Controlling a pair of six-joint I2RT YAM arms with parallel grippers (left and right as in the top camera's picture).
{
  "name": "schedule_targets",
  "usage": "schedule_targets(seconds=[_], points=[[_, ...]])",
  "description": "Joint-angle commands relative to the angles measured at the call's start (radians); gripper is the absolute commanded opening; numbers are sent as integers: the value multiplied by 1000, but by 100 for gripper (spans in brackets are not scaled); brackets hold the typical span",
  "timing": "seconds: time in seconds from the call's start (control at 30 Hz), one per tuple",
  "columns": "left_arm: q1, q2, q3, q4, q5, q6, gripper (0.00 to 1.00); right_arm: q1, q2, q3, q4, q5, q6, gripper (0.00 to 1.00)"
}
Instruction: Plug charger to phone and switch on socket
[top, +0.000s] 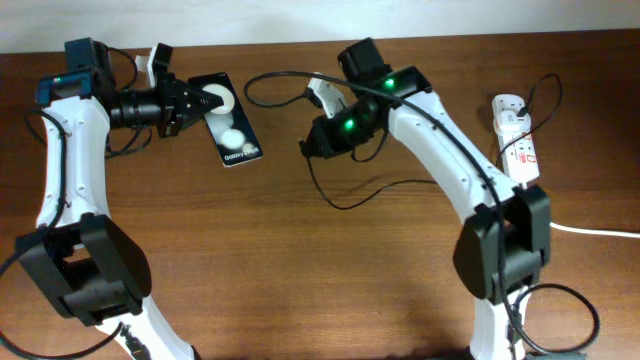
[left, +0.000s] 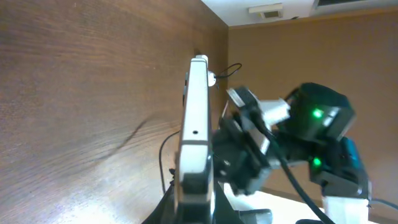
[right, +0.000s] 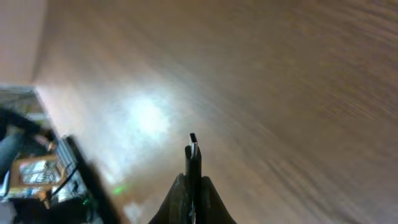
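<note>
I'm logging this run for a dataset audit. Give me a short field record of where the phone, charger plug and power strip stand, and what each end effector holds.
left end effector: shut on the phone, gripping one end
right end effector: shut on the charger plug tip
plug to phone: apart, not yet joined
socket: on the right side of the table, white adapter plugged in
switch state: too small to tell

Left arm (top: 62, 170), right arm (top: 440, 140): white tubular links, bulky black joint housings, thin black cables alongside. Teal-blue block (top: 58, 88) well behind left fingers (top: 195, 92). Two green lights (top: 349, 125) just behind right fingers (right: 193, 171); those fingers dark, slim.
</note>
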Motion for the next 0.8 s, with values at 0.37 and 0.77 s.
schedule_targets(seconds=[0.37,0.77], points=[[-67,-24,-1,-24,45,77,0,-106,-384,1,-185,-159,-72,4],[-127,-24,-1,-20,136,129,0,-198,-774,-453,29,-157,87,4]])
